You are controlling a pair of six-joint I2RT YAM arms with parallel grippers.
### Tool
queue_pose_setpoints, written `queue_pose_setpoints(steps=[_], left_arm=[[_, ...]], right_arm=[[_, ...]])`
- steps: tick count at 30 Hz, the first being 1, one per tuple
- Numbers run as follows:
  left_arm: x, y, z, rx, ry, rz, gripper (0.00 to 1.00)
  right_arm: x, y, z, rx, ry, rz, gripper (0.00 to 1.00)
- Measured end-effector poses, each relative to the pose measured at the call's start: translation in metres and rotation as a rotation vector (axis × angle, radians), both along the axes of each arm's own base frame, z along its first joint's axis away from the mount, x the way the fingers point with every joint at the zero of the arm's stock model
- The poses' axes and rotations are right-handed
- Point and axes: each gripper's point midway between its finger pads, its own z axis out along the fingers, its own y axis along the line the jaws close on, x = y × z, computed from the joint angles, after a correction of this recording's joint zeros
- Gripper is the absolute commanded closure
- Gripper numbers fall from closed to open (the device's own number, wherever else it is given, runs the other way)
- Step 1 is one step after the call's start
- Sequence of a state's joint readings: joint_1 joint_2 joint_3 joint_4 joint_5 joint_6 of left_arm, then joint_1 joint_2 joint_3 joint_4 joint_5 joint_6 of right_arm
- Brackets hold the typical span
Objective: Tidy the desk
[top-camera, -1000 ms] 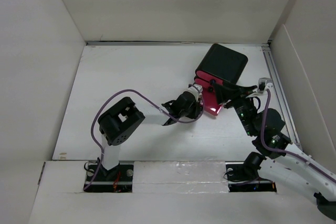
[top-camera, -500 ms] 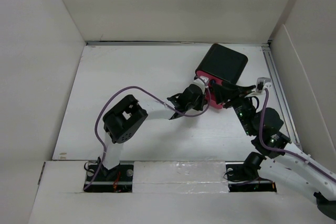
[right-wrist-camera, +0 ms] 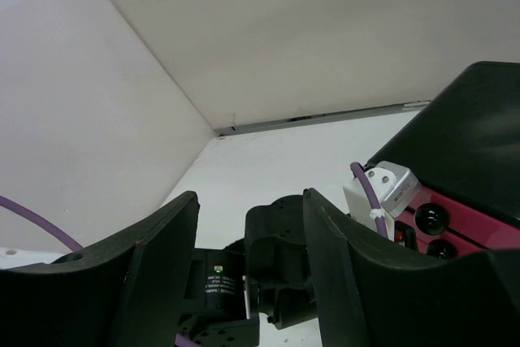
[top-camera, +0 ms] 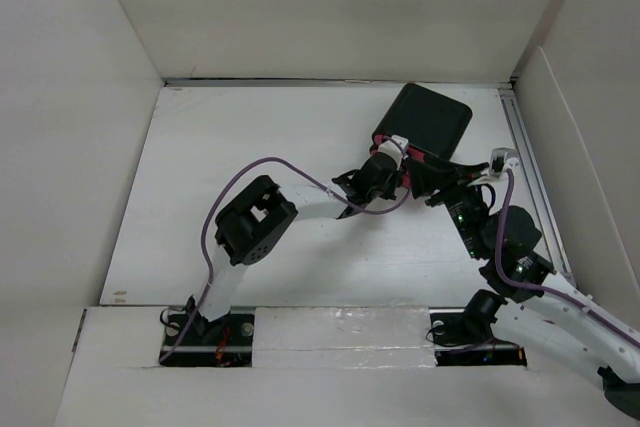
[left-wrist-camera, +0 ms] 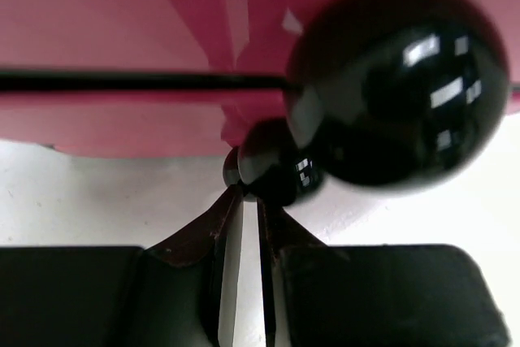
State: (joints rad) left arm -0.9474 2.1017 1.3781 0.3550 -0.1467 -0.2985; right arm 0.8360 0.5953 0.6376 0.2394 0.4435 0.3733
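I am pressing my left gripper, fingers drawn together on nothing, tip-first against the small black knob of the pink drawer ahead, probably to push it shut. The desk is lying just beneath. My right gripper is waiting half-spread and empty beside the cabinet.

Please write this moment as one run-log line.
left gripper: shut, tips at black knob | drawer: pink, looks closed | right gripper: open, empty, beside cabinet | cabinet: on desk, far right
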Motion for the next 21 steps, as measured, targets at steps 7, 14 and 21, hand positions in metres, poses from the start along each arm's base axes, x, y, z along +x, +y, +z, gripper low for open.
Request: queue_pose_setpoints(steps=[7, 14, 21], left_arm=[[0.01, -0.003, 0.001, -0.003, -0.016, 0.05, 0.88], [0.012, 0.0, -0.002, -0.02, -0.017, 0.094, 0.56], [-0.026, 0.054, -0.002, -0.001, 0.014, 0.112, 0.17]], right_arm=[[0.001, -0.001, 0.0, 0.0, 0.002, -0.006, 0.4], [0.001, -0.002, -0.001, 0.001, 0.003, -0.012, 0.4], [0.002, -0.001, -0.002, -0.004, 0.007, -0.013, 0.4]])
